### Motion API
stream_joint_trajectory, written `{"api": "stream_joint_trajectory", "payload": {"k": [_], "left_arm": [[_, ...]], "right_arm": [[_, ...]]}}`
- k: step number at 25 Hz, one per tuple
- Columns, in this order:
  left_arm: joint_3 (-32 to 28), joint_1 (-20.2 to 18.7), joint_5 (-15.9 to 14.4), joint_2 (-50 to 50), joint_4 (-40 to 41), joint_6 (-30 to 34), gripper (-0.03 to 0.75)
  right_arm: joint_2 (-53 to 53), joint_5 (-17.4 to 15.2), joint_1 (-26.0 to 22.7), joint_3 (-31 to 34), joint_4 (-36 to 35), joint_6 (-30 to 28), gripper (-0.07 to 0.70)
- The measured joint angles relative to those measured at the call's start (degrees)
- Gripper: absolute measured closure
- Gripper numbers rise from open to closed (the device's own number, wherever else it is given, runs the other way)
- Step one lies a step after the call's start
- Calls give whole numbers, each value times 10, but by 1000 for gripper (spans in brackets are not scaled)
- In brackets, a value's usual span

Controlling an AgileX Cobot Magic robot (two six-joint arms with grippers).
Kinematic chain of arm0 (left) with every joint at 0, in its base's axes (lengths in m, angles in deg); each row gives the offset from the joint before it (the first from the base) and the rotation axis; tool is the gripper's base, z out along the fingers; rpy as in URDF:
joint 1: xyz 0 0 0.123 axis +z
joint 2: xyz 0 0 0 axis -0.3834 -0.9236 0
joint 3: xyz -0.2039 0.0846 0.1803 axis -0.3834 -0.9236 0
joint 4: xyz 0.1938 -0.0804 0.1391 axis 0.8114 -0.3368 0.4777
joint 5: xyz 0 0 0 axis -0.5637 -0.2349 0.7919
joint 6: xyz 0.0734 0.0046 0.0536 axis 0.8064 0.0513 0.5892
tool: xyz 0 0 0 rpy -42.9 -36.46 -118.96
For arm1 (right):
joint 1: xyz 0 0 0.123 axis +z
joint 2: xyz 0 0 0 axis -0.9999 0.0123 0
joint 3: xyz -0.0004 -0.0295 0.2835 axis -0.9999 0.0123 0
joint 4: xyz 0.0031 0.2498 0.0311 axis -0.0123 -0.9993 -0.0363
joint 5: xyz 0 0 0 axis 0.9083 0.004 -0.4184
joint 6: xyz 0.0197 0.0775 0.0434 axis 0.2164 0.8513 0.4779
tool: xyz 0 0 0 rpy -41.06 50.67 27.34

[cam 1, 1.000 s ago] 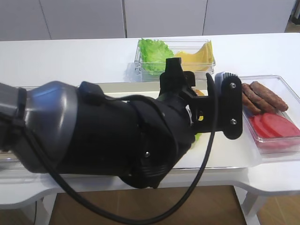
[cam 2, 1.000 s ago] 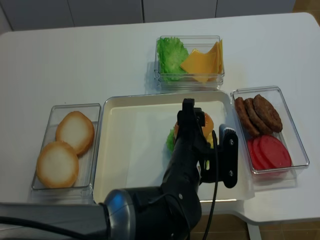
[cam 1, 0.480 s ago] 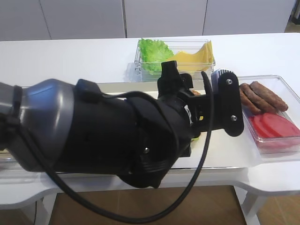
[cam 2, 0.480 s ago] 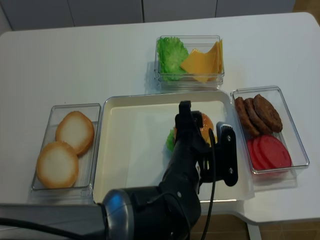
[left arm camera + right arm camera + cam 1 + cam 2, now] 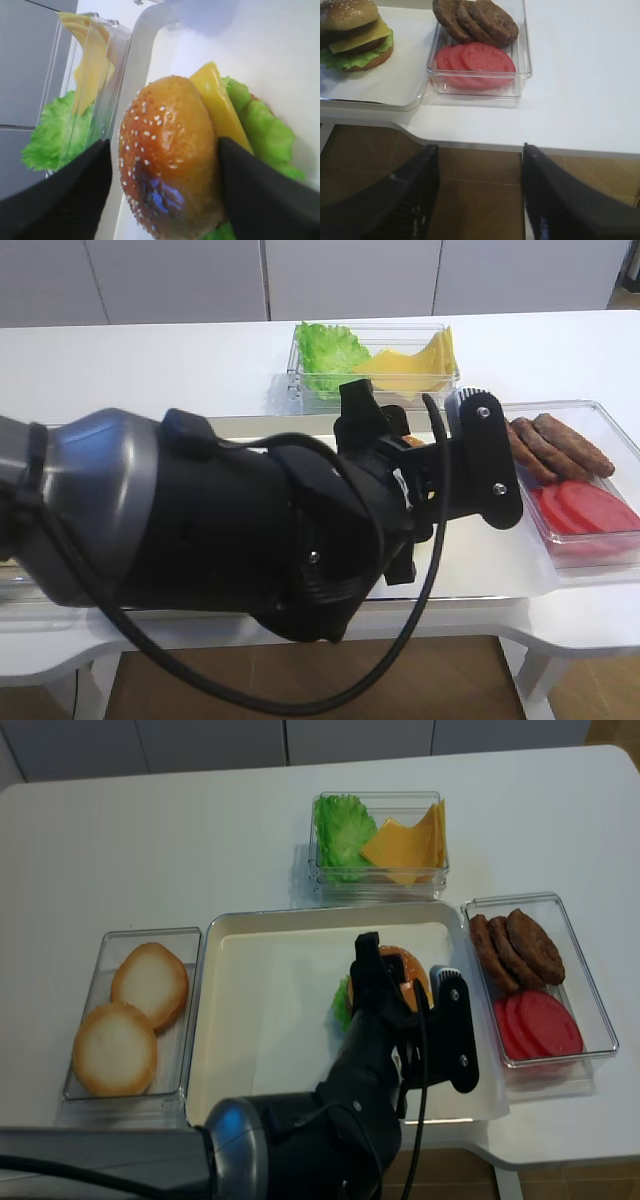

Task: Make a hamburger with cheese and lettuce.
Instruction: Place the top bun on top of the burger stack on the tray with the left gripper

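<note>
Right gripper (image 5: 477, 192): closest to its lens, jaws apart, nothing between them, hanging out past the table (image 5: 580, 90) edge above the brown floor (image 5: 470, 172).

Just beyond, on the table: a clear box (image 5: 522, 60) of tomato slices (image 5: 476, 60) with spare patties (image 5: 475, 20) behind them.

Left gripper (image 5: 162, 190): jaws spread wide, one dark finger on each side of the hamburger (image 5: 172, 165), neither visibly pressing on it.

Hamburger sits assembled on the cream tray (image 5: 260, 1020), toward its right side. Speckled bun on top; the cheese (image 5: 220, 105) pokes out as a yellow corner under it; the lettuce (image 5: 265, 132) frills out below.

Farther back: clear box (image 5: 378, 880) with bunched lettuce leaf (image 5: 340, 830) and piled cheese slices (image 5: 405, 845). Far left, a box (image 5: 110, 1090) holding two pale bun halves (image 5: 130, 1010).
</note>
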Motion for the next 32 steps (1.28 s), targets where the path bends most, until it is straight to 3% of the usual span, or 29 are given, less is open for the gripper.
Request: {"api": "stream_joint_trajectory", "payload": {"k": [20, 32], "left_arm": [[0, 0, 27, 31, -54, -10, 239], [0, 0, 33, 48, -129, -12, 239]], "right_arm": [[0, 0, 0, 0, 0, 0, 232], [0, 0, 0, 0, 0, 0, 232]]}}
